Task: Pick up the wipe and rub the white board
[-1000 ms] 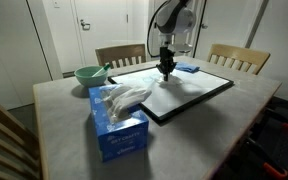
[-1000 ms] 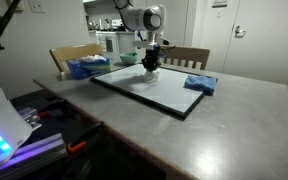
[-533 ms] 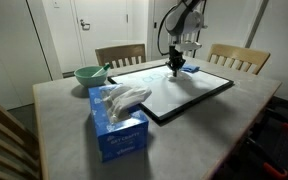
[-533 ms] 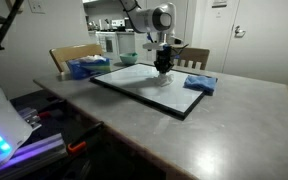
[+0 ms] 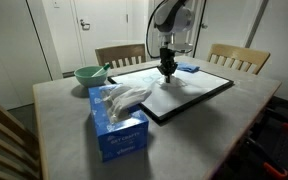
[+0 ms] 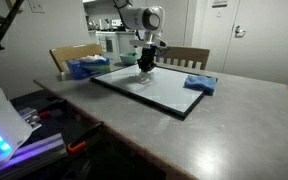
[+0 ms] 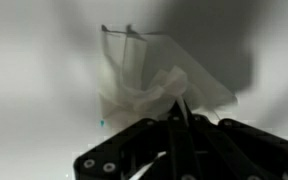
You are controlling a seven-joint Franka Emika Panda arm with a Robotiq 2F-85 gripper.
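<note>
The white board (image 5: 189,92) (image 6: 159,92) lies flat on the table, a large white panel with a thin black frame. My gripper (image 5: 168,70) (image 6: 145,66) points down at a slight tilt over its middle. In the wrist view the fingers (image 7: 180,128) are pressed together on a thin crumpled white wipe (image 7: 149,85), which spreads out against the white board (image 7: 34,70) below. Faint blue pen marks (image 7: 102,124) show beside the wipe.
A blue tissue box (image 5: 118,122) (image 6: 87,67) with tissue sticking out stands near the board's corner. A green bowl (image 5: 90,75) sits beside it. A folded blue cloth (image 5: 188,68) (image 6: 200,84) lies at the board's edge. Wooden chairs (image 5: 232,57) stand behind the table.
The gripper with the wipe swept one way across the board half a second ago and has now come back to about where it was a second ago.
</note>
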